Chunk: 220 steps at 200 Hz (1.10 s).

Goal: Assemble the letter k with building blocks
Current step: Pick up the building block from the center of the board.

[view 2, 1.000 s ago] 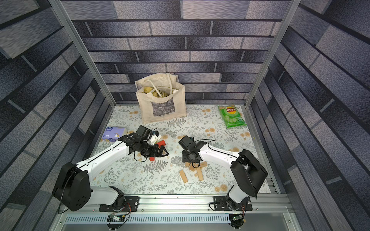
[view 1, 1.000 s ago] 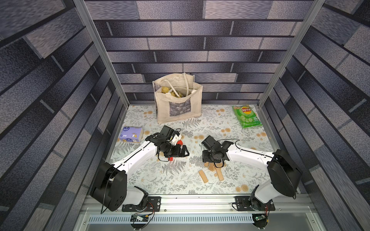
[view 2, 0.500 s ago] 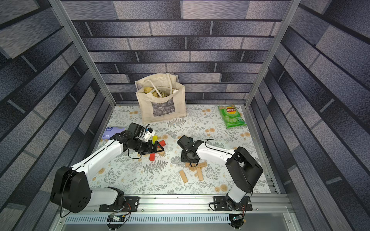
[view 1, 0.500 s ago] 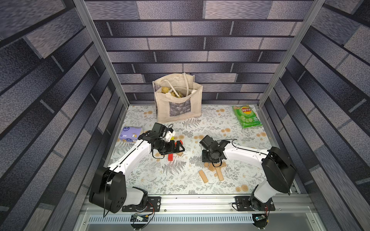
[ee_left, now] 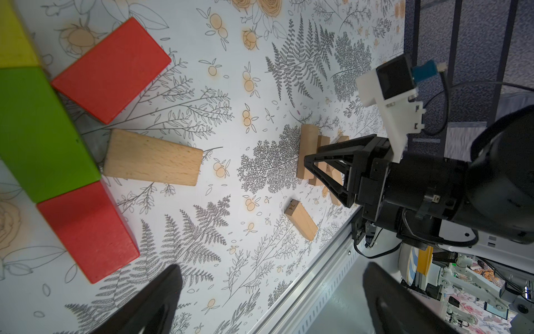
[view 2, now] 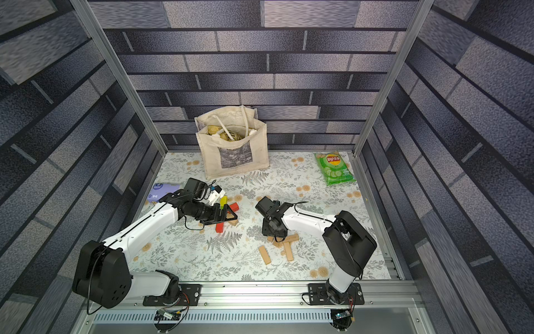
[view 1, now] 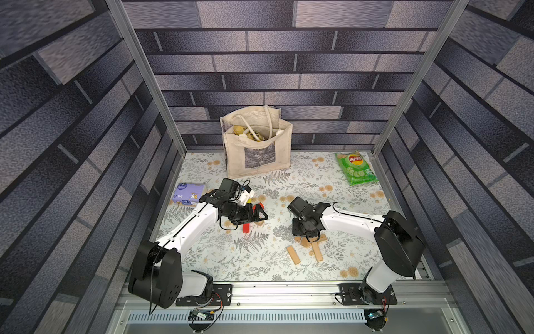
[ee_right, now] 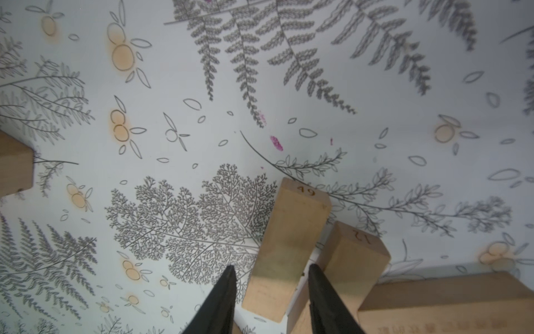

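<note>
Top views first: my left arm reaches from the front-left corner of the surface [view 1: 231,260] toward its middle, with the left claw [view 1: 260,215] level over the coloured K [view 2: 220,227]. My right arm stretches in from the front-right corner, wrist bent, and the right claw [view 1: 307,235] points down at the loose tan blocks [view 1: 293,255] near the front edge.

Left wrist: fingers spread wide with nothing between them, and there's the green block [ee_left: 43,133], plainly seen from above.

Right wrist: fingers straddle the tan block marked 49 [ee_right: 291,231], with a gap beside one finger, so it isn't clamped.
</note>
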Available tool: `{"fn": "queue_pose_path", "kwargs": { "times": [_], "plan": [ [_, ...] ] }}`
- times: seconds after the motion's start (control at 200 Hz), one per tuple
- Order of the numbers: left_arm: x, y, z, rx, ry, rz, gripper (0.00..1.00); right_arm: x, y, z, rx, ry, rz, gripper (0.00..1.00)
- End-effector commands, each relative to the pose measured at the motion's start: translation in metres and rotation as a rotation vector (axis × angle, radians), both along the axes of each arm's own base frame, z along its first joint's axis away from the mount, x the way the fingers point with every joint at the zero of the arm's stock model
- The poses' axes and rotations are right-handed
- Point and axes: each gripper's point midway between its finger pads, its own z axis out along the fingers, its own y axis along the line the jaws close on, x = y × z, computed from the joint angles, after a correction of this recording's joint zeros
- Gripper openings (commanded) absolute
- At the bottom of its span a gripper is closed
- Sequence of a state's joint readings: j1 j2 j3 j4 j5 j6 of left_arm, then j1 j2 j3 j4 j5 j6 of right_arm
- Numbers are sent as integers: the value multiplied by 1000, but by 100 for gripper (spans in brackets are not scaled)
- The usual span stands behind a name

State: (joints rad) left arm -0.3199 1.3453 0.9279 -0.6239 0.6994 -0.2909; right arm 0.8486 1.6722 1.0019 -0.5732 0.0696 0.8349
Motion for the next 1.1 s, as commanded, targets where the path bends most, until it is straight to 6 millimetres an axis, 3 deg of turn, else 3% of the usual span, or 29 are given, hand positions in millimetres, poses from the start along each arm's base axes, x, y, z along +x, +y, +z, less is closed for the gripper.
{"fn": "queue_pose_path", "kwargs": {
  "times": [0.0,0.511,0.671,0.751,0.766,0.857,1.097],
  "plan": [
    [-2,-3,4,-26,-6,-22,100,-1,-1,-1,-22,20,-16,43],
    [-1,-5,4,-37,6,-25,100,-1,-9,-9,-90,33,-16,37],
    [1,-5,5,-42,7,-16,100,0,-9,-9,-99,34,-6,28],
    [2,-4,3,-37,23,-11,100,-2,-7,-13,-91,51,3,16],
    [2,-3,3,-35,27,-9,100,4,2,-5,-68,33,4,13],
    [5,1,1,-31,54,13,100,9,8,-2,-56,21,26,0],
    [22,19,1,-10,25,64,100,23,23,10,-58,-18,159,0]
  ]
}}
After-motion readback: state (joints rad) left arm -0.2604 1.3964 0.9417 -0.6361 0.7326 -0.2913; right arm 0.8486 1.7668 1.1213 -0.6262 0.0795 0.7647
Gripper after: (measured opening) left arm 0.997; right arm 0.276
